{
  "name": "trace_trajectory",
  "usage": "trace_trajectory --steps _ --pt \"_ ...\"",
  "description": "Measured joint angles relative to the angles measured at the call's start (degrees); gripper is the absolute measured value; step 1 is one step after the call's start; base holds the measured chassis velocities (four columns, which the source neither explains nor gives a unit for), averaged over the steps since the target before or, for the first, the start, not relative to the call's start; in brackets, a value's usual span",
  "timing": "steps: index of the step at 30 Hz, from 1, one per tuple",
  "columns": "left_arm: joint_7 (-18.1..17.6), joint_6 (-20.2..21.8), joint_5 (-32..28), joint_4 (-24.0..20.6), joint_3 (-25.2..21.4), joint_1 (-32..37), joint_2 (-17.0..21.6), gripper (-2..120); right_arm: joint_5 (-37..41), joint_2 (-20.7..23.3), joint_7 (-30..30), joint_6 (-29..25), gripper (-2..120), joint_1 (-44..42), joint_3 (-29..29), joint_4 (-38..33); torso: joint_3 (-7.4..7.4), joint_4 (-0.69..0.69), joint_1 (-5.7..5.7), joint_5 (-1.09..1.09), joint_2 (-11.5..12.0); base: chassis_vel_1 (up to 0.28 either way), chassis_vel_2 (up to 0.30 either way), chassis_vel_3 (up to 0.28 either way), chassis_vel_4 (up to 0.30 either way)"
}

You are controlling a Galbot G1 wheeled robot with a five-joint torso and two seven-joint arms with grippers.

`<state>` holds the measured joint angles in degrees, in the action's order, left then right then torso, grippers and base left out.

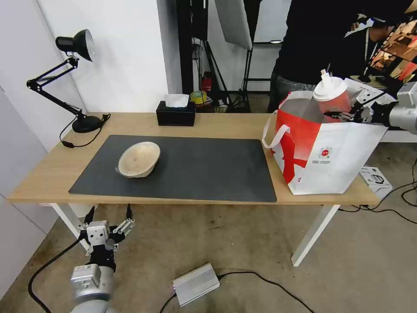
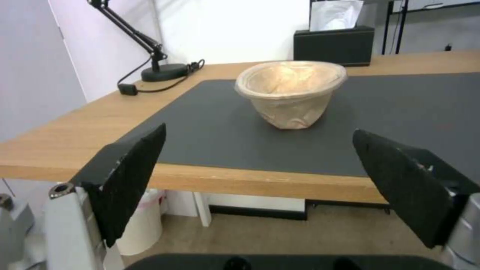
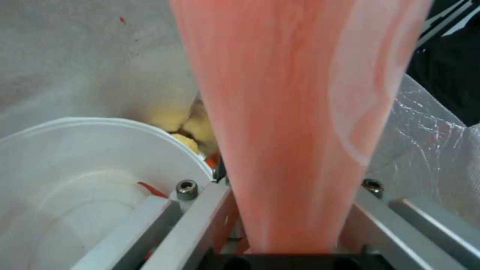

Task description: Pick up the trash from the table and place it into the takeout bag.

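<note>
Sitting inside takeout bag (image 1: 321,161): white bowl (image 3: 85,180)

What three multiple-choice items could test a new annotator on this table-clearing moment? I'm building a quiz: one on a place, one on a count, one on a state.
1. Where is the red drink cup?
A. On the grey mat
B. Held over the takeout bag's mouth
C. Beside the lamp

2. How many trash items lie on the grey mat?
A. One
B. Two
C. Three

3. How are the left gripper's fingers?
A. Closed on the bowl
B. Closed on nothing
C. Spread open

Key: B, the right gripper grips the cup above the bag; A, just the beige shallow bowl is there; C, the fingers stand apart below the table edge.
</note>
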<state>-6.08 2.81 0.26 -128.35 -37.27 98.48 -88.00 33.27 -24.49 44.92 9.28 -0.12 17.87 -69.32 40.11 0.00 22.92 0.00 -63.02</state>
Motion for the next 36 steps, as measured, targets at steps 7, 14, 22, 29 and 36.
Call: trace_trajectory --steps 7,14,22,29,36 --pt "0.01 0.00 0.04 -0.03 0.01 0.11 0.01 100 0.02 0.02 0.03 -0.71 18 -0.21 -0.07 0.18 0.00 0.00 0.00 0.00 0.00 0.000 0.000 0.000 0.000" --pt "0.02 0.00 0.11 -0.35 0.08 0.35 -0.05 100 0.17 0.02 0.06 -0.96 44 0.24 -0.23 0.34 0.00 0.00 0.00 0.00 0.00 0.000 0.000 0.000 0.000" --pt "0.02 0.00 0.19 -0.68 0.19 0.51 -0.09 100 0.35 0.38 0.35 -1.03 73 0.79 -0.54 0.31 0.00 0.00 0.00 0.00 0.00 0.000 0.000 0.000 0.000" --pt "0.02 0.00 0.24 -0.87 0.28 0.71 -0.17 100 0.64 0.63 0.52 -1.04 97 0.90 -1.39 0.00 0.00 0.00 0.00 0.01 0.00 0.000 0.000 0.000 0.000" --pt "0.03 0.00 0.28 -0.94 0.37 0.70 -0.18 100 2.82 1.09 -0.14 -1.04 100 0.89 -2.91 -1.54 0.00 0.00 0.00 0.00 0.00 0.000 0.000 0.000 0.000"
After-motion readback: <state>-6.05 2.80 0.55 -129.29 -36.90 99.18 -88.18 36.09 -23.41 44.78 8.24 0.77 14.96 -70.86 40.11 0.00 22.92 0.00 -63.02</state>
